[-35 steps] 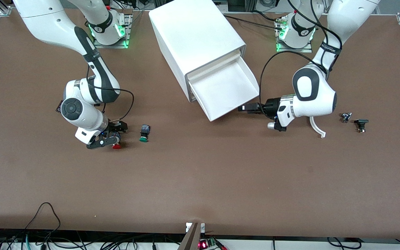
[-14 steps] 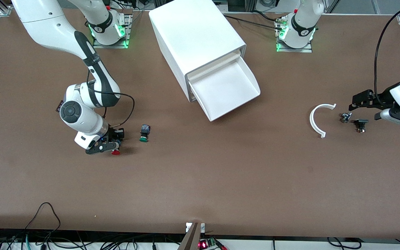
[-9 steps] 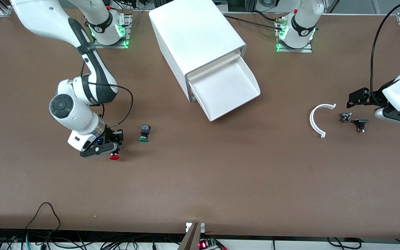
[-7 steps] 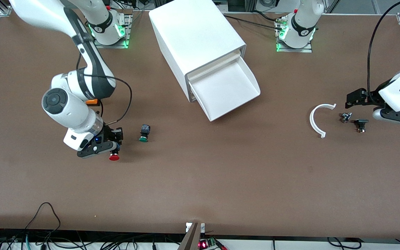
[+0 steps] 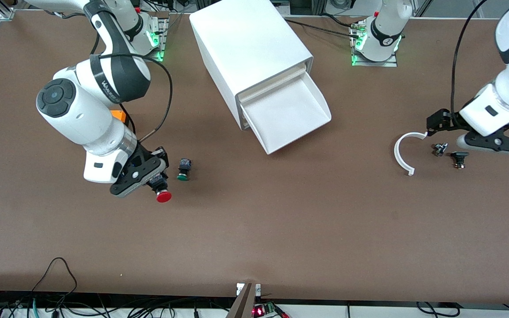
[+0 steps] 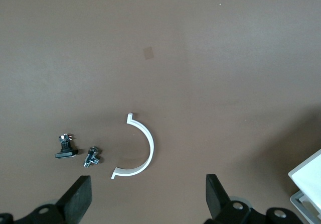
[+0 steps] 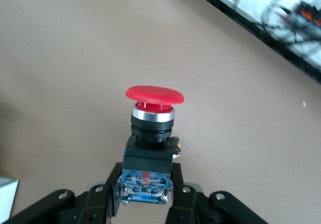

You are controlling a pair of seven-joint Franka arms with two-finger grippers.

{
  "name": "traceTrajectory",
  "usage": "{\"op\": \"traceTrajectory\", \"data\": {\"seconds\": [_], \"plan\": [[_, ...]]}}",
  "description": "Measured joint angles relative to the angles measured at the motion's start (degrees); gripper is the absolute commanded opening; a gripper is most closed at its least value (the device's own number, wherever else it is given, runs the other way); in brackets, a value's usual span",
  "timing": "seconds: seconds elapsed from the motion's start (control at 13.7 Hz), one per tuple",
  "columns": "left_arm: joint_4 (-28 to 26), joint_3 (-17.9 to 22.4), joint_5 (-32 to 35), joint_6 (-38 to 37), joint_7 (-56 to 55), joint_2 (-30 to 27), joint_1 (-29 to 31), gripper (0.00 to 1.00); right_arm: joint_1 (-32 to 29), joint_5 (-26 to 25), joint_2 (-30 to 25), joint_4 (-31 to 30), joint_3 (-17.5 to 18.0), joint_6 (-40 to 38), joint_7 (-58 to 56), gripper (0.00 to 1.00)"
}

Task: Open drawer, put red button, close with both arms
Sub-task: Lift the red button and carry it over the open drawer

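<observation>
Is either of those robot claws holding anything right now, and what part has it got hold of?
Yes. The right gripper holds the red button by its black body, cap pointing away, up over the table. The left gripper is open and holds nothing.

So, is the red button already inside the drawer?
No, the right hand holds the red button above the table near the green button, and the open drawer shows nothing inside.

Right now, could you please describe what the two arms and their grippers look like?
Both arms are glossy white with rounded shells and black joint rings. A thin black cable loops along each wrist. The right gripper and left gripper are black, with dark blocky fingers. Green lights glow at both bases.
</observation>
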Motion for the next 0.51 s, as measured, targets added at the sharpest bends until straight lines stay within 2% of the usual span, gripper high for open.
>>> {"op": "traceTrajectory", "data": {"seconds": [0.29,0.51], "plan": [[1.63,-0.80,0.25,0.01,-0.83,-0.05,-0.05,1.00,0.61,-0.22,0.16,3.50,5.92,-3.87,-6.44,0.25],[2.11,-0.67,0.25,0.01,-0.85,-0.04,0.09,1.00,3.01,-1.70,0.25,5.88,8.14,-5.25,-10.12,0.25]]}}
